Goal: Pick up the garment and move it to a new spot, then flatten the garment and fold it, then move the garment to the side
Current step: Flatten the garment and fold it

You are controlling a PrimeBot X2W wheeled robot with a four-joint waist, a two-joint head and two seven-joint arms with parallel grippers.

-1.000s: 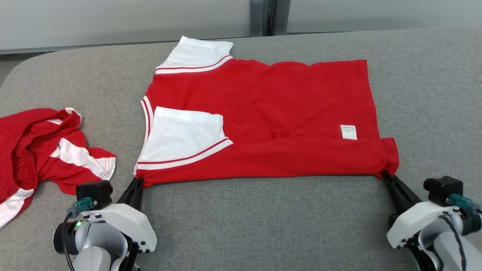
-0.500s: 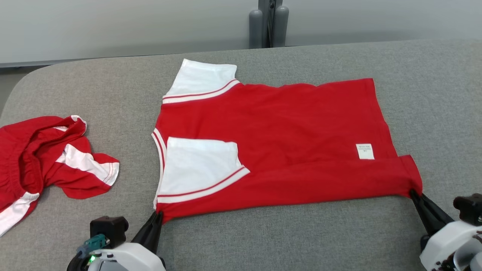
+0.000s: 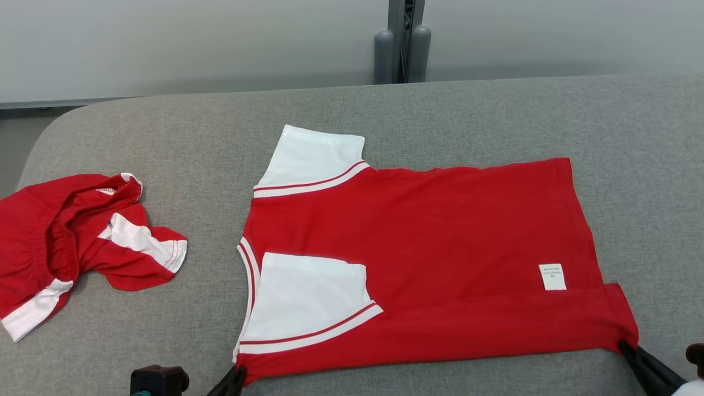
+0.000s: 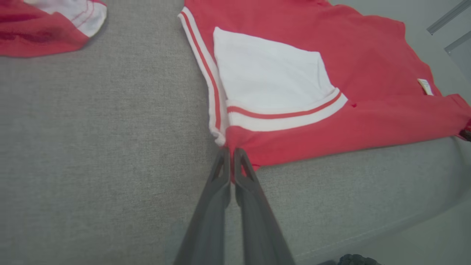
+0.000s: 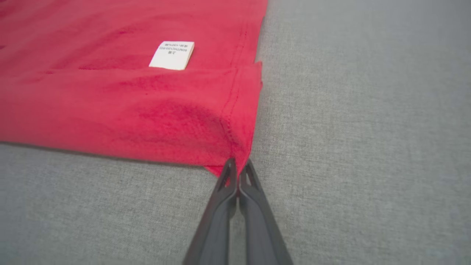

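Note:
The garment is a red shirt with white sleeves, spread flat on the grey surface, its near sleeve folded over the body and a white label near its right hem. My left gripper is shut on the garment's near left corner by the collar trim. At the near right hem corner my right gripper is shut on the cloth. Both grippers sit low at the near edge of the garment, fingers pointing away from me.
A second red and white garment lies crumpled at the left of the grey padded table. Behind the table's far edge stand a grey post and a pale wall. The table's near edge runs close by my left gripper.
The whole picture has shifted down as the camera moved. Both grippers stay shut on the same garment corners, and the shirt now lies nearer to me on the table.

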